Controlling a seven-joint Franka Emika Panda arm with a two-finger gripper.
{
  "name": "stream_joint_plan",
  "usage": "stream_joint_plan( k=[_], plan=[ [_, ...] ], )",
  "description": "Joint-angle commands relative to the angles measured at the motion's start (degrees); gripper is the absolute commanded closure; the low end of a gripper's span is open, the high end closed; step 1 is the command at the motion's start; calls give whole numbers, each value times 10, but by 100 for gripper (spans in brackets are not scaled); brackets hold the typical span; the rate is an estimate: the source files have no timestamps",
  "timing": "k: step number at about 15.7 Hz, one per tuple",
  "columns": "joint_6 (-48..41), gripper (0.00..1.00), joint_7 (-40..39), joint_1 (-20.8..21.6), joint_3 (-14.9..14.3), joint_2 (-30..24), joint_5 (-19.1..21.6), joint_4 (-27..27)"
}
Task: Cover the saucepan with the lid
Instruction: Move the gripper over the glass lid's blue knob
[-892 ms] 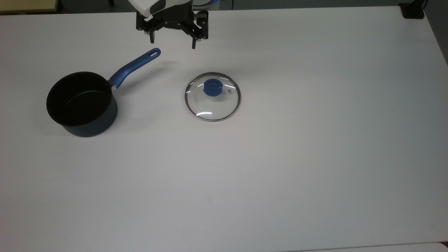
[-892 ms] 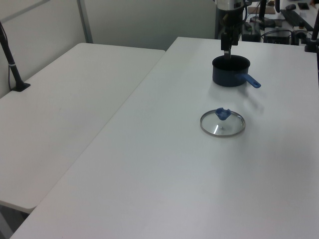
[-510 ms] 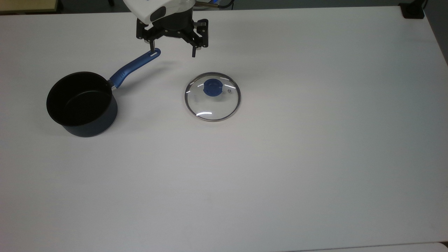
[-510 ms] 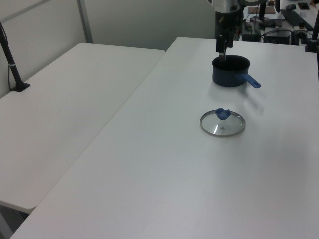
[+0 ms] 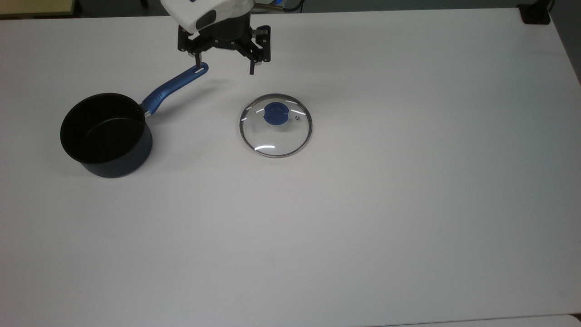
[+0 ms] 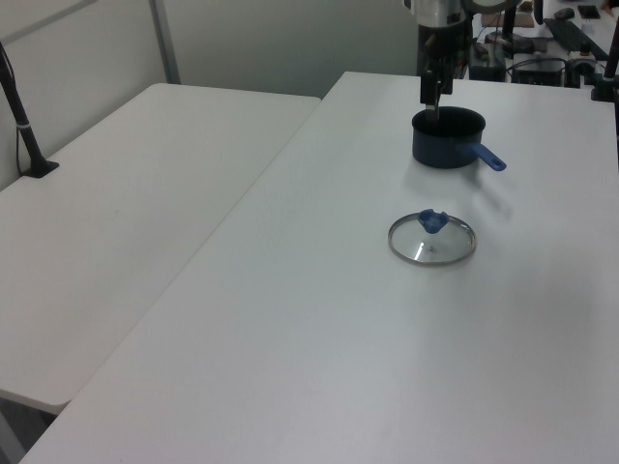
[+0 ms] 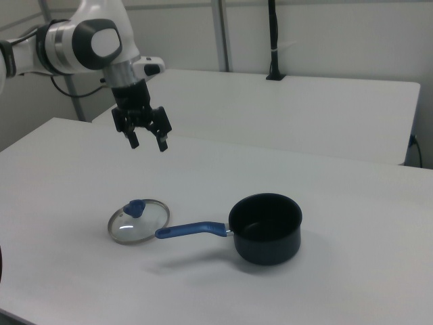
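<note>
Step in hand: approach to the lid (image 5: 275, 125). The claw (image 5: 224, 68) hangs spread and empty above the surface (image 5: 408, 181), at 11 o'clock of the lid in the top view. The saucepan (image 5: 106, 135) stands well apart at 9 o'clock. Next: centre over the blue knob (image 5: 275, 113), descend, pinch

Navy saucepan (image 5: 106, 136), blue-knobbed clear lid (image 5: 275, 125), white table (image 5: 363, 204)

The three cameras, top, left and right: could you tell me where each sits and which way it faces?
Top view: overhead, looking down on the table; gripper at the upper edge, jaws open.
Left view: off one table end, lid nearer than saucepan.
Right view: low, from the side; the arm enters at the right view's left.
All share lid and saucepan.
</note>
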Motion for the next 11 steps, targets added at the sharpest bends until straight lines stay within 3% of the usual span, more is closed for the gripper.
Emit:
stream_joint_plan(
  k=[1, 8, 11],
  plan=[
    [35, 0, -16, 9, 2, -36, 12, -86],
    [154, 0, -29, 51, 3, -36, 14, -202],
    [187, 0, -21, 53, 3, -23, 64, -207]
  ],
)
